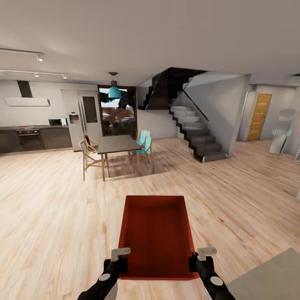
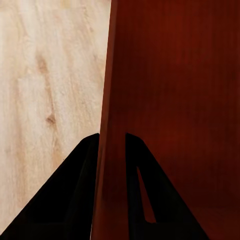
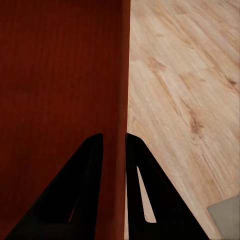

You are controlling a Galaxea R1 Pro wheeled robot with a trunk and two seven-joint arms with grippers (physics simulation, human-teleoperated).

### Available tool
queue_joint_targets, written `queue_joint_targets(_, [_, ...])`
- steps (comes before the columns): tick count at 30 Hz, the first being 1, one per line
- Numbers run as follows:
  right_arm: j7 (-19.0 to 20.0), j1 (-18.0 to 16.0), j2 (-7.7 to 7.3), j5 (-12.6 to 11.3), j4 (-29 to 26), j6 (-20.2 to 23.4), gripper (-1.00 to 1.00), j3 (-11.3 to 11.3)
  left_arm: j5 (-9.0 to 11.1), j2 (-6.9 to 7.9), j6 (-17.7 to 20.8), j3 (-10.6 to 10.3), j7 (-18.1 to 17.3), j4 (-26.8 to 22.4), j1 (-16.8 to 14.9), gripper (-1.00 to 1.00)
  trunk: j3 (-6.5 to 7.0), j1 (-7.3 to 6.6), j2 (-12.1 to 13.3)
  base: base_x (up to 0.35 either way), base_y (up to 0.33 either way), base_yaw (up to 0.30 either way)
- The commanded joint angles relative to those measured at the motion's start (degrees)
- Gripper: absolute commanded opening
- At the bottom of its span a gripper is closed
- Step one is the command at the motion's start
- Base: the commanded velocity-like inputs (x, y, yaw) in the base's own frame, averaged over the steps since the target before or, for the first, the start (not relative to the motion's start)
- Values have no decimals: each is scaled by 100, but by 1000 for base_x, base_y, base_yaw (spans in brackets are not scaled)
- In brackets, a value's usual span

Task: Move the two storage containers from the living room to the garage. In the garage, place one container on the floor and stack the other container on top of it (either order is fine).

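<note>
I hold one orange-red storage container (image 1: 156, 235) level in front of me, above the light wood plank floor (image 1: 54, 208). It is open-topped and nothing lies inside. My left gripper (image 1: 120, 261) is shut on the container's left wall (image 2: 107, 100), with one finger on each side of it. My right gripper (image 1: 196, 261) is shut on the right wall (image 3: 124, 90) in the same way.
A dark dining table (image 1: 118, 144) with wooden and teal chairs stands ahead at the centre. A kitchen counter (image 1: 35, 137) and fridge (image 1: 83, 118) are at the far left. Dark stairs (image 1: 196, 133) rise at the right, an orange door (image 1: 259, 116) beyond. A grey surface (image 1: 275, 277) sits at my near right.
</note>
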Motion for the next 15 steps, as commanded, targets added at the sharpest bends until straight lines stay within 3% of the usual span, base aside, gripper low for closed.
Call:
queue_joint_targets(1, [8, 2, 1, 20, 20, -10, -100, 68, -44, -6, -13, 15, 32, -188, -8, -100, -2, 5, -4, 326, 0, -23])
queue_joint_targets(15, [8, 2, 1, 24, 20, -10, -100, 68, -44, -8, -13, 15, 32, -188, -6, -100, -2, 5, -4, 326, 47, -1])
